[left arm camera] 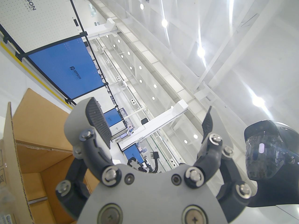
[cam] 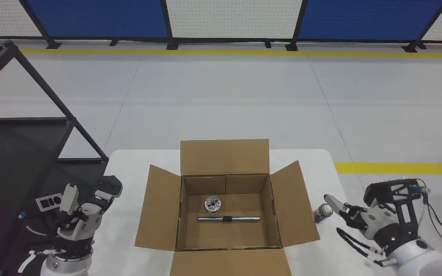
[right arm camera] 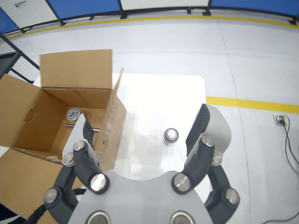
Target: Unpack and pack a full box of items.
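Box (cam: 224, 157) risk: we judge that the right flap (right arm camera: 114, 122), splayed out toward the right tool (right arm camera: 143, 117), could catch an arm passing over it, and that would drag the whole carton across the bench (cam: 128, 172).
Can risk: the small can (right arm camera: 171, 136) stands upright on the bench just ahead of the right tool. A sideways brush from a finger would likely tip it and send it rolling toward the edge.
Rod risk: the thin metal rod (cam: 229, 219) lies flat on the carton floor. We expect it to pivot or slip if pinched off-centre.
Round part risk: the small round part (cam: 213, 203) sits beyond the rod, closer to the far wall. A deep reach there could knock the rod or the walls.
Right tool: spread wide and empty, above the bench to the right of the carton, with the can between it and the right flap.
Left tool (left arm camera: 151, 115): spread wide and empty, tilted up toward the ceiling, by the bench's left edge, apart from the carton on its right.
Box place: middle of the bench, all four flaps open, between our two tools.
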Robot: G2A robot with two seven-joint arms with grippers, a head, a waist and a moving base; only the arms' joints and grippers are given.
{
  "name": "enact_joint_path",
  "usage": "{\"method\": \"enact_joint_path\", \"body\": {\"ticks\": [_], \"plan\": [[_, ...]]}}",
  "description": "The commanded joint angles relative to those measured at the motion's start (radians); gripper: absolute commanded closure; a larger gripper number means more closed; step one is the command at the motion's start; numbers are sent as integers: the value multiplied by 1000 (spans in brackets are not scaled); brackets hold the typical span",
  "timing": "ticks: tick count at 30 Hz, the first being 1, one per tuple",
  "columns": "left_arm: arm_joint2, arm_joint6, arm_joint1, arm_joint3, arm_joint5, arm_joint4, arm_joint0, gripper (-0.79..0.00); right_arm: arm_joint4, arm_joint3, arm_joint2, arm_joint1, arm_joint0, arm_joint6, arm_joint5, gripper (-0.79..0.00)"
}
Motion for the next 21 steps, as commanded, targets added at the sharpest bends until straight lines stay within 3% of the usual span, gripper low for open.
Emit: {"method": "enact_joint_path", "body": {"ticks": [1,5,13,21], "plan": [[0,0,0,0,0,0,0,-785,-29,10,-59,2,37,-20,-21,-785],[0,0,0,0,0,0,0,-785,-121,10,-242,0,128,-50,-8,-785],[0,0,0,0,0,0,0,-785,-404,10,-669,-37,290,-34,263,-785],[0,0,0,0,0,0,0,-785,-404,10,-669,-37,290,-34,263,-785]]}}
